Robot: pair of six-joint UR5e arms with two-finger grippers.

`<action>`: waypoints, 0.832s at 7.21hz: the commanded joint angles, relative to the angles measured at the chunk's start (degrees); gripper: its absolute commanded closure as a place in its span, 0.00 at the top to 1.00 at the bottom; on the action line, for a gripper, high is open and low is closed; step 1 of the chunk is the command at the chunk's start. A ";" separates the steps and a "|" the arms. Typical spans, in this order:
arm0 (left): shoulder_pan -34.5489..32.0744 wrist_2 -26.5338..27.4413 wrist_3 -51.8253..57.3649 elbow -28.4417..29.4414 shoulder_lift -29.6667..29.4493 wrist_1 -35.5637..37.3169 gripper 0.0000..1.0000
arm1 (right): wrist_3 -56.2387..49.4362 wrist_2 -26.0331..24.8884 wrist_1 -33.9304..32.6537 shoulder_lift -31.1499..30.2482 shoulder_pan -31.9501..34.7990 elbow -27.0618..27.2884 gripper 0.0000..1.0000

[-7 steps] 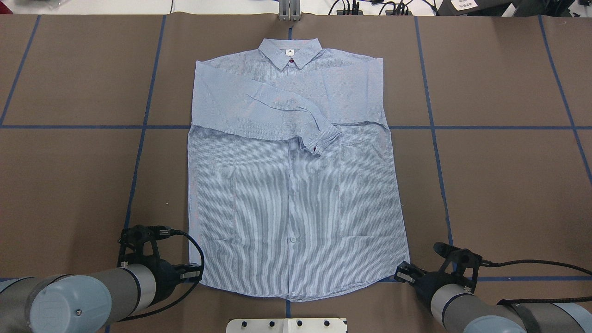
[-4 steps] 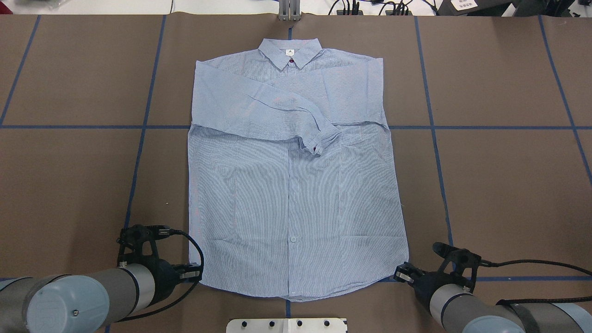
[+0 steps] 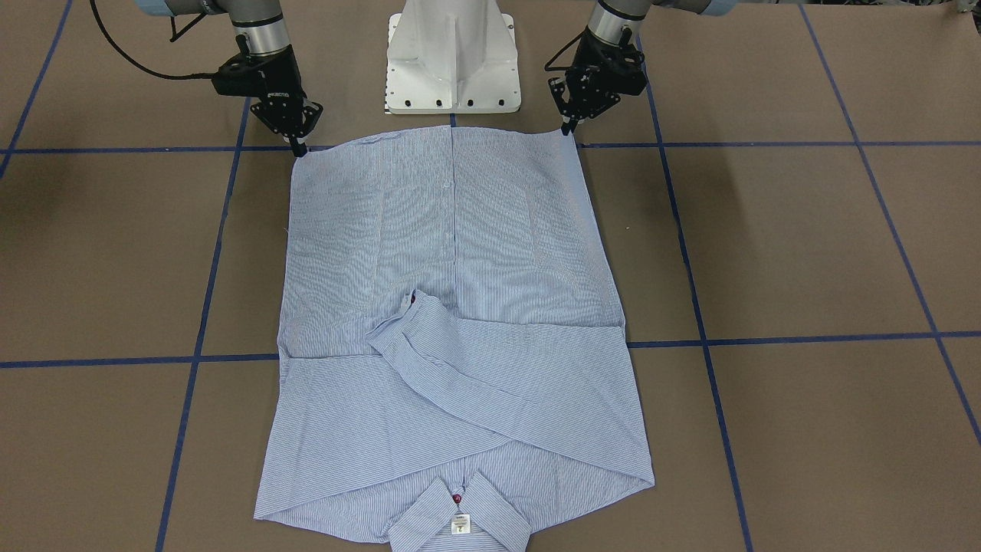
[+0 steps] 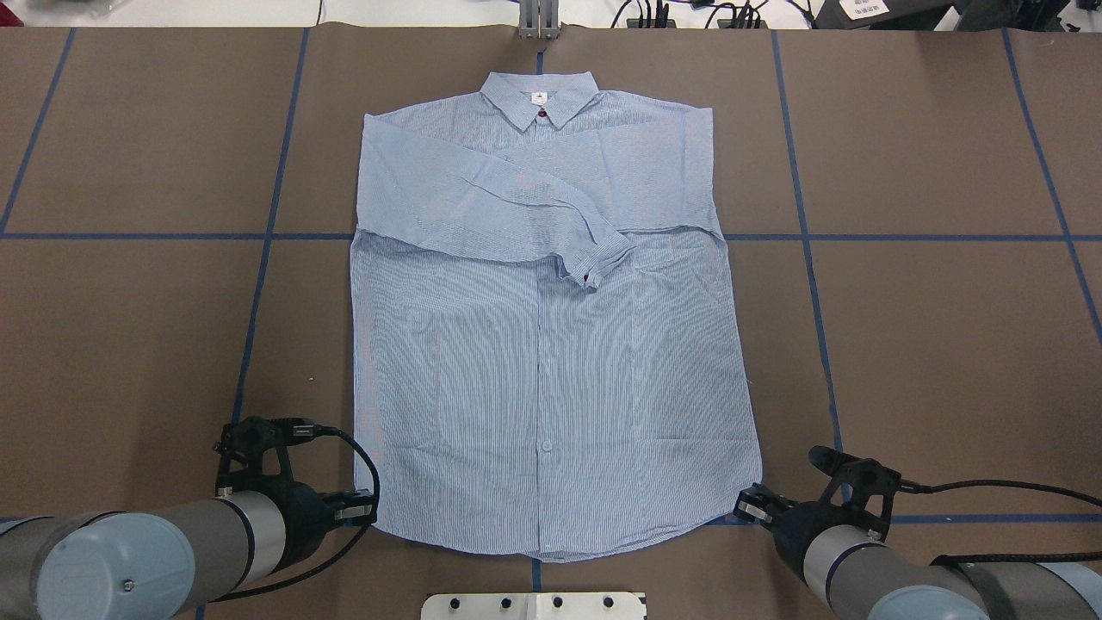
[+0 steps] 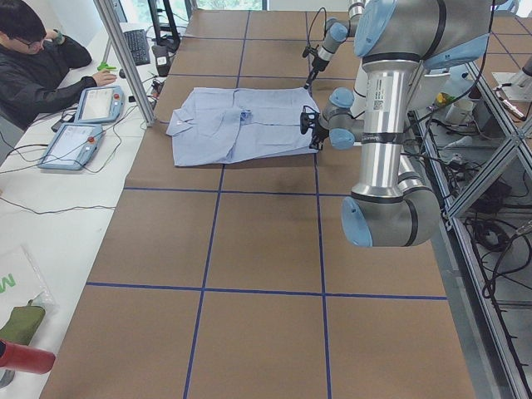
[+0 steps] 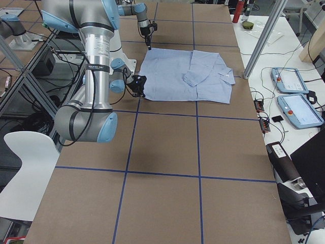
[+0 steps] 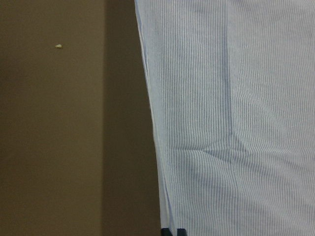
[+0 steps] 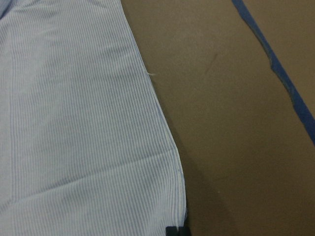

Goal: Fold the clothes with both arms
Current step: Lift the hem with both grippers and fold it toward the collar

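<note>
The light blue striped shirt (image 4: pixel 551 387) lies flat and face up on the brown table, collar at the far side, with both sleeves folded across the chest. It also shows in the front view (image 3: pixel 452 245). My left gripper (image 4: pixel 366 510) is at the hem's left corner, seen in the front view (image 3: pixel 569 130) too. In the left wrist view its fingertips (image 7: pixel 167 231) stand together at the cloth's edge. My right gripper (image 4: pixel 746 508) is at the hem's right corner, also in the front view (image 3: pixel 300 149). Its fingertips (image 8: pixel 171 230) are together on the edge.
The white pedestal base (image 3: pixel 452 77) stands just behind the hem, between the two arms. Blue tape lines (image 4: pixel 267 237) grid the brown table. A metal post (image 4: pixel 538 21) stands beyond the collar. An operator (image 5: pixel 33 58) sits with tablets (image 5: pixel 100 104) at the far side.
Both arms have shifted only slightly at the hem corners. The shirt lies as before.
</note>
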 commanded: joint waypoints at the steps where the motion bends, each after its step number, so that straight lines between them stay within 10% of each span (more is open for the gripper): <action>1: -0.18 -1.10 0.15 -7.58 0.89 2.01 0.00 | -0.03 1.60 -8.42 -4.53 0.05 13.99 0.00; 4: -2.88 -12.76 3.72 -30.69 2.22 21.57 0.00 | 0.06 12.12 -28.57 -0.89 3.44 34.25 0.00; 6: -12.27 -18.15 12.68 -26.48 -4.08 25.48 0.00 | -4.20 20.23 -39.12 11.11 13.19 32.81 0.00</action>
